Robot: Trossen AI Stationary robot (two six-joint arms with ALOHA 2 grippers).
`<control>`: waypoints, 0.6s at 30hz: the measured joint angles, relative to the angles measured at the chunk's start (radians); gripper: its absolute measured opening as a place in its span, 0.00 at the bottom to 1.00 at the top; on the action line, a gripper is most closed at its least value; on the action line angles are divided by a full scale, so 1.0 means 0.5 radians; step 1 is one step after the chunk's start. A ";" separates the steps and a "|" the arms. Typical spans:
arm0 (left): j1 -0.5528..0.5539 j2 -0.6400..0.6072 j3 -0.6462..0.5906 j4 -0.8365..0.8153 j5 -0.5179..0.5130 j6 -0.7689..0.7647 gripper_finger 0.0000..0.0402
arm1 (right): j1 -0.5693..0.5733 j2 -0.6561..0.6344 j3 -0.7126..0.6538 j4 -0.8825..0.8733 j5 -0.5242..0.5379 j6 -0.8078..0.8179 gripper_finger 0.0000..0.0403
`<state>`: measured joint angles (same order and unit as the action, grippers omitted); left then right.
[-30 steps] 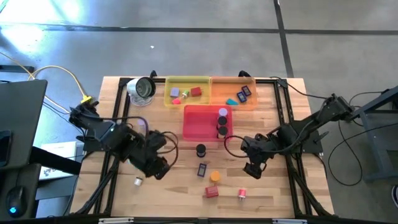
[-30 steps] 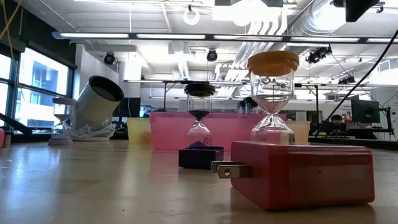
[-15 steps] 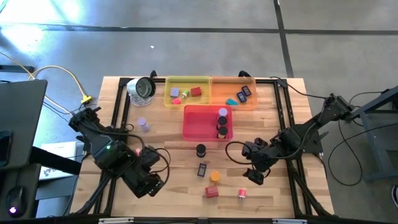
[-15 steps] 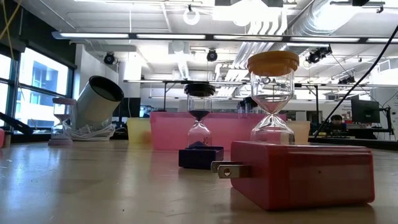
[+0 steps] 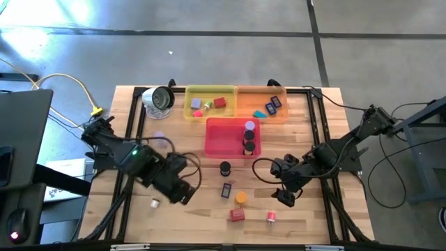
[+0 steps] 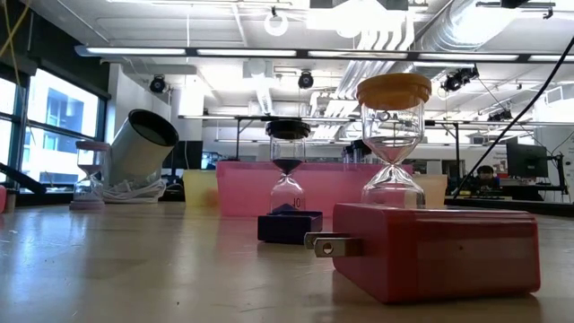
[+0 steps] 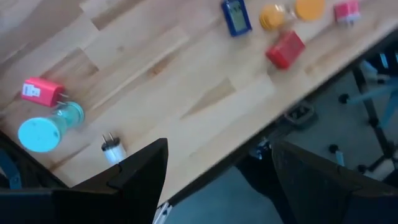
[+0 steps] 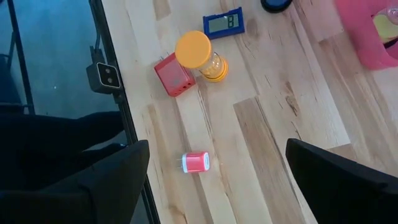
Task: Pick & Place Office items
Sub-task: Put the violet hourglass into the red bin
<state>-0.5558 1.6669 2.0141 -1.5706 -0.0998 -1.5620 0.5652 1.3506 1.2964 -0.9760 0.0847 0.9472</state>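
Wooden table [image 5: 306, 125] in a workshop, left gripper [image 5: 182, 194] part open and right gripper [image 5: 284, 196] wide

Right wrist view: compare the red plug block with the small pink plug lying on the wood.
Colour: the red plug block is deep red, while the pink plug is paler.
Size: the red plug block is clearly bigger than the pink plug.
Neighbours: the red plug block sits close beside the orange-capped hourglass, while the pink plug lies alone, apart from the other pieces.
Shared: both are boxy pieces lying on the bare wood of the table.
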 joint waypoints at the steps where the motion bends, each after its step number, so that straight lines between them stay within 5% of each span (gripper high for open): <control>1: 0.032 0.000 -0.010 -0.001 -0.001 0.004 0.70 | 0.000 0.000 0.000 0.002 0.000 -0.001 0.91; 13: 0.375 -0.031 -0.199 -0.001 0.487 0.534 0.70 | 0.061 0.000 0.000 0.001 0.023 0.000 0.91; 18: 0.461 -0.113 -0.383 0.003 0.509 0.711 0.67 | 0.109 0.000 0.000 0.001 0.110 0.045 0.91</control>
<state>-0.3253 1.6105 1.8228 -1.5692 0.1548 -1.2066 0.6198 1.3506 1.2964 -0.9756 0.1395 0.9699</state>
